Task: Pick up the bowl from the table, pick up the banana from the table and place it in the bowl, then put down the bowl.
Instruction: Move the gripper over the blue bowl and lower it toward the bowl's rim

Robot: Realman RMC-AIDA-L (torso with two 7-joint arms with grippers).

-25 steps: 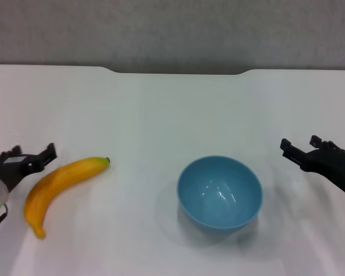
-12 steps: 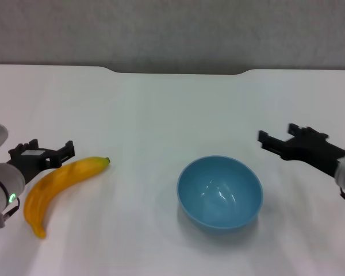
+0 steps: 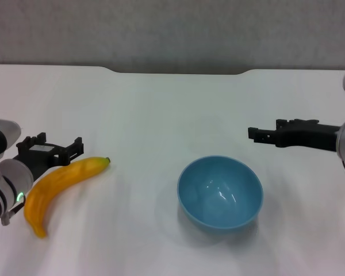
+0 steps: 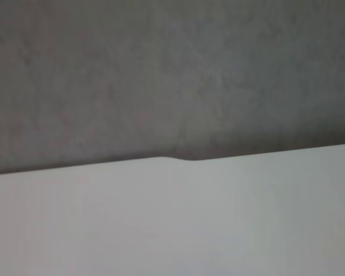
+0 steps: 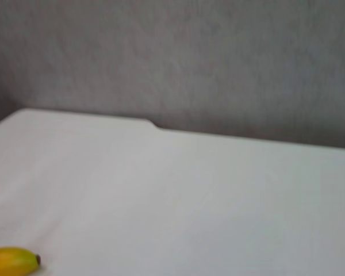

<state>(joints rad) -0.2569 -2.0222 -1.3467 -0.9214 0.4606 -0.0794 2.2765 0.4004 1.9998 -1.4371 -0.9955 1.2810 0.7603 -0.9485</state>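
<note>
The light-blue bowl [image 3: 219,192] stands upright and empty on the white table [image 3: 161,115], front centre-right. The yellow banana [image 3: 60,184] lies at the front left, with its dark stem tip pointing toward the bowl. Its stem end also shows in the right wrist view [image 5: 11,261]. My left gripper [image 3: 56,144] is open, just behind and over the banana's middle, with nothing in it. My right gripper [image 3: 265,130] is open and empty, behind and to the right of the bowl and pointing left. The left wrist view shows only table and wall.
The table's far edge has a shallow dark notch [image 3: 178,71], and a grey wall [image 3: 172,29] rises behind it. Nothing else lies on the white tabletop between the banana and the bowl or behind them.
Both arms have moved inward. The left gripper came right and forward over the banana. The right gripper swung left toward the space behind the bowl. Banana and bowl have not moved.
</note>
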